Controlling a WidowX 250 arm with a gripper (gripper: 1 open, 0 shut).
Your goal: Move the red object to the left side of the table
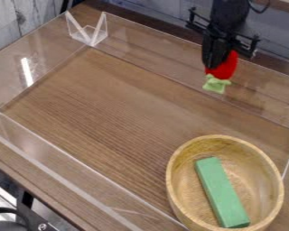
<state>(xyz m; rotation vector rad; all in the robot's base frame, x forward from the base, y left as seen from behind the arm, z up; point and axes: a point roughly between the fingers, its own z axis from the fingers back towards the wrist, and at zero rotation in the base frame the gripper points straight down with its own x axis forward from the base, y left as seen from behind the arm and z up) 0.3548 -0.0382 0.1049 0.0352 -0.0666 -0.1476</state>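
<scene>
The red object (226, 66), a small strawberry toy with a light green leafy cap pointing down, hangs in the air above the right rear part of the table (111, 108). My gripper (220, 65) points straight down and is shut on the red object, its black fingers covering part of the toy's left side. The toy is clear of the tabletop.
A round light wooden bowl (183, 176) sits at the front right and holds a green rectangular block (220, 191). Low clear acrylic walls (26, 68) border the tabletop, with a clear bracket (87, 30) at the back left corner.
</scene>
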